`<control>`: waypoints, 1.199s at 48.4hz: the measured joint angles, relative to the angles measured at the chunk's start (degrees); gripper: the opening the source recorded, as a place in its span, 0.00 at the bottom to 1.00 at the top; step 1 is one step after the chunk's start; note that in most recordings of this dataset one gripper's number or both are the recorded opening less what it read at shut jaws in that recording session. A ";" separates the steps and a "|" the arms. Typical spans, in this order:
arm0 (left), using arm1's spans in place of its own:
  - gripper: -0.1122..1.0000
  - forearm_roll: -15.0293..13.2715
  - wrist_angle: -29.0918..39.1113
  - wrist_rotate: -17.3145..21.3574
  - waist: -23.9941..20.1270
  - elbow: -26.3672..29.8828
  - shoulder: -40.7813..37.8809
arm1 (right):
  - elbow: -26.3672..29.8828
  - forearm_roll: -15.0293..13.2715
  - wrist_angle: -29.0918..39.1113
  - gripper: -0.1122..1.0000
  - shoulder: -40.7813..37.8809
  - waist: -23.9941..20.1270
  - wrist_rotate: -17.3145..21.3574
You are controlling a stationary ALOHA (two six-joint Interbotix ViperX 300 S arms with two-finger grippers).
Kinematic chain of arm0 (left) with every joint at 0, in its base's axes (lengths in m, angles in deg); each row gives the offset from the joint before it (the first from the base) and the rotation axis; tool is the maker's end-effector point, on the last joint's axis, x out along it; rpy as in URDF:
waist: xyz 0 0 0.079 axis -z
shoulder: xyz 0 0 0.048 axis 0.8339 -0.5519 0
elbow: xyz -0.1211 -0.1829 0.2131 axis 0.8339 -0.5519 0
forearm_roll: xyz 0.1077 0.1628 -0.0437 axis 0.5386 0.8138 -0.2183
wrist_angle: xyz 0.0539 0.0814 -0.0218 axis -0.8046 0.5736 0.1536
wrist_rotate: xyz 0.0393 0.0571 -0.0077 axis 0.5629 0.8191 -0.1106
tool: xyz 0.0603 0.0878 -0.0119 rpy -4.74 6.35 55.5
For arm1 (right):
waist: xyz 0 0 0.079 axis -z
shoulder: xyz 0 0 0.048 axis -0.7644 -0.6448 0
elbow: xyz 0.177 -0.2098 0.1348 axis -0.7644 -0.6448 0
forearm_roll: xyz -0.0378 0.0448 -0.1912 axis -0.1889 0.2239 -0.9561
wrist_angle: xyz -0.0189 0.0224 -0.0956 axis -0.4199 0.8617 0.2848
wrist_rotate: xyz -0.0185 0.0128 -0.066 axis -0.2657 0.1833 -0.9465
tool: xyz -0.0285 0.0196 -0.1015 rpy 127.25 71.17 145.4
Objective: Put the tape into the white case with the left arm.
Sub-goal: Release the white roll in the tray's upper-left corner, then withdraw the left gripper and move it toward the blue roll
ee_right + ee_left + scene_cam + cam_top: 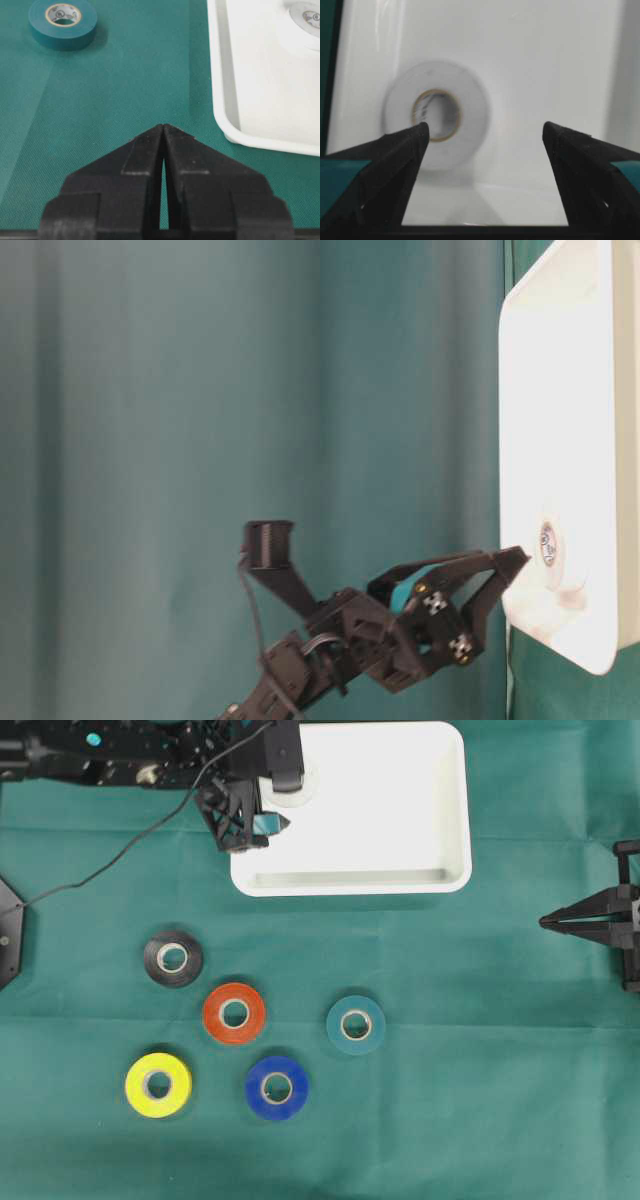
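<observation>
A white tape roll [436, 115] lies flat inside the white case [440, 880], the left hand [482, 137] spread wide, evidently releasing it.

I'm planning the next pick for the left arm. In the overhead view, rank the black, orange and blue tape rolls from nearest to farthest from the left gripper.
1. Black tape roll: below the left gripper, slightly left.
2. Orange tape roll: further down, near the middle of the group.
3. Blue tape roll: bottom row, farthest.
</observation>
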 measured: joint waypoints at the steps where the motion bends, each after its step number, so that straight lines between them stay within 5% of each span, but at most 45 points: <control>1: 0.97 0.00 0.00 0.00 0.44 -0.09 0.44 | 0.00 0.00 0.00 0.02 0.00 0.00 0.00; 26: 0.97 -0.09 4.13 -1.41 9.49 -4.57 8.88 | -0.26 -0.35 -0.35 0.02 0.09 0.00 0.00; 58: 0.96 -0.09 3.96 -13.97 19.95 -12.04 17.93 | -0.26 -0.35 -0.35 0.02 0.09 0.00 0.00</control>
